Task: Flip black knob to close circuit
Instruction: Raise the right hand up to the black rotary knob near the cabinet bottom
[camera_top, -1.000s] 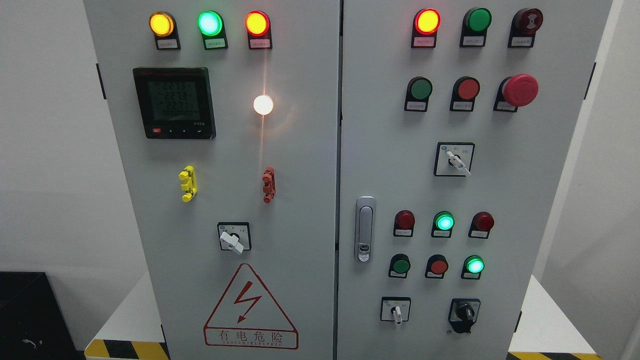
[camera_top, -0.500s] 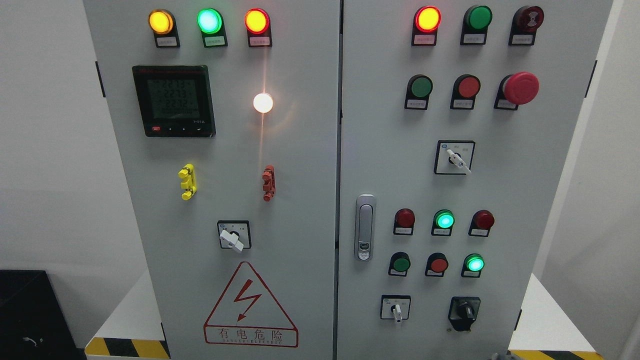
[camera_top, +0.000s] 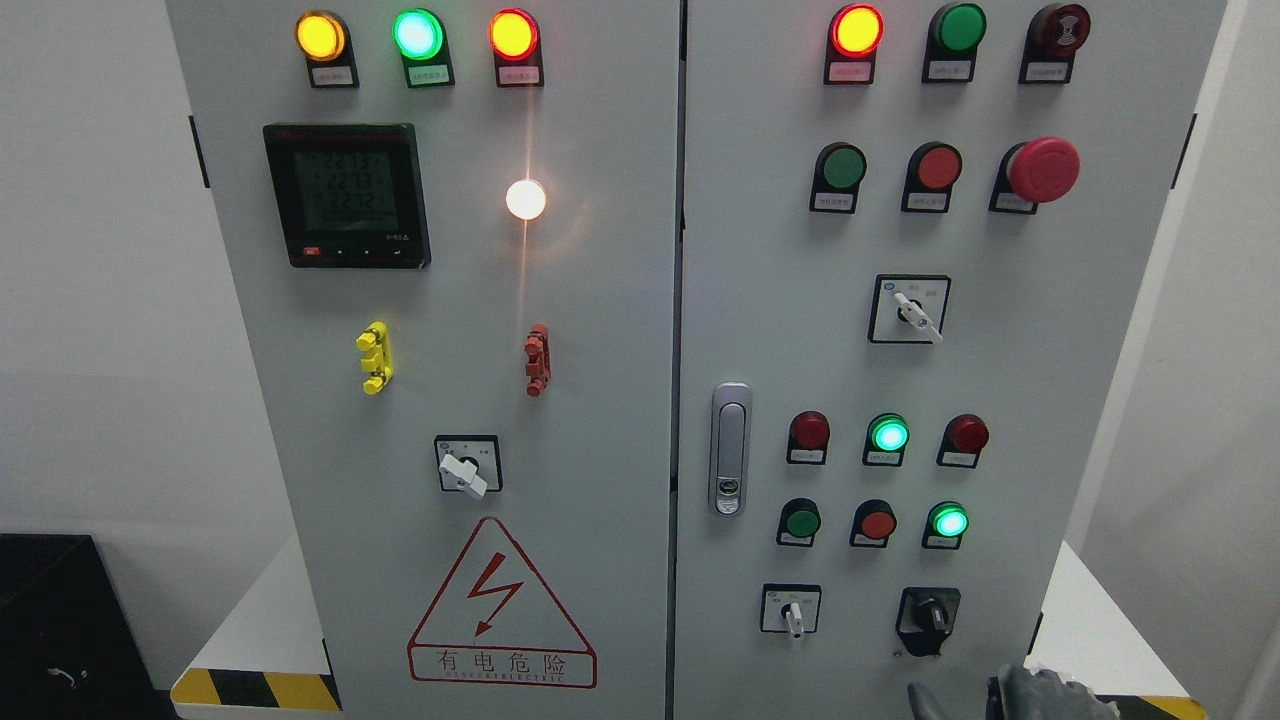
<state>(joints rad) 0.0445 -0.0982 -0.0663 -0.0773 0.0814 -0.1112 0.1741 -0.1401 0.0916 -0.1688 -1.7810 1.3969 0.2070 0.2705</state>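
Red-bordered triangular warning sign (camera_top: 501, 610) on grey cabinet door: lightning bolt, "有电危险" legible. Black digital meter (camera_top: 346, 195): rows starting "22", remaining digits unclear. Button labels unreadable.

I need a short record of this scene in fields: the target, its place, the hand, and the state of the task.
target: black knob
place: lower right of the right cabinet door, right of a white-handled switch
nearby lamps: green lit lamp above the knob
hand: right hand at the bottom edge, below the knob, not touching it
left hand: not in view
task state: knob not yet grasped
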